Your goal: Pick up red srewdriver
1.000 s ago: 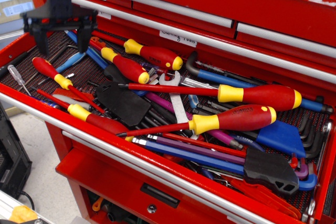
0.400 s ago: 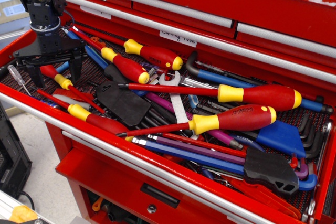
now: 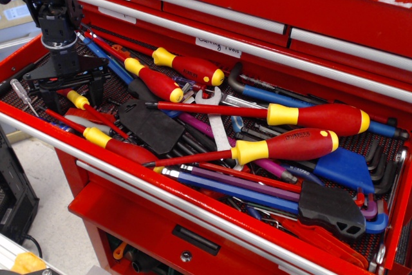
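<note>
The red srewdriver (image 3: 80,101) lies at the left end of the open red tool drawer (image 3: 129,178). Its yellow collar and thin red shaft show, running down-right toward a black pouch (image 3: 151,127). Most of its short red handle is hidden under my gripper (image 3: 72,89). The gripper is low over the handle with its black fingers (image 3: 98,88) spread on either side. It is open, and I cannot tell whether the fingers touch the handle.
A tiny clear-handled screwdriver (image 3: 21,93) lies left of the gripper. Bigger red screwdrivers lie close by (image 3: 154,83), (image 3: 190,67), (image 3: 112,145), with two more at the right (image 3: 322,118), (image 3: 290,145). A wrench (image 3: 215,123), blue hex-key holder (image 3: 347,169) and other tools crowd the drawer.
The gripper has come down from above the drawer's back left corner onto the small screwdriver's handle, now straddling it. The tools have not moved.
</note>
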You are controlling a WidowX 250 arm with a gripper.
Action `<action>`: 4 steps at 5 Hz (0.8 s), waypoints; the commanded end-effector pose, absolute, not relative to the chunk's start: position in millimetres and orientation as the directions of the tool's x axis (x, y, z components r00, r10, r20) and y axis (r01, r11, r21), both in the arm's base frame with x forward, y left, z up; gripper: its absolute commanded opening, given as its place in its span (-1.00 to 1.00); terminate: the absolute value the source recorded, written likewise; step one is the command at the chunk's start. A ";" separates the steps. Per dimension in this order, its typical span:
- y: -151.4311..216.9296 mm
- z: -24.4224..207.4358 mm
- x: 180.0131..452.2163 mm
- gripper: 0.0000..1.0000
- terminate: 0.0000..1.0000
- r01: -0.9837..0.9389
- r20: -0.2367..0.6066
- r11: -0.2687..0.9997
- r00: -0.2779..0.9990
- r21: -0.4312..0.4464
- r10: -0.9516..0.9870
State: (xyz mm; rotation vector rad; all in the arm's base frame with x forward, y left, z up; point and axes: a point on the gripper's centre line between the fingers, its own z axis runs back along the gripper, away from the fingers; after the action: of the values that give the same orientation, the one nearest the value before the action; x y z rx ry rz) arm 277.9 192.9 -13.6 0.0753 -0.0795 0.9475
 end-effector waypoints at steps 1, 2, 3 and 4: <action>200.6 17.3 281.5 -1.00 -1.00 -0.808 0.144 0.586 0.588 0.058 0.796; 205.8 47.3 275.8 -1.00 -1.00 -0.789 0.179 0.606 0.614 0.103 0.769; 214.1 71.5 276.5 -1.00 -1.00 -0.772 0.218 0.623 0.634 0.126 0.742; 220.8 94.7 281.5 -1.00 -1.00 -0.782 0.284 0.608 0.620 0.139 0.732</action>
State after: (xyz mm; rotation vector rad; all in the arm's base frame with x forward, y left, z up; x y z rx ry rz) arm 277.4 217.9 73.0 0.2644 -0.1353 0.8717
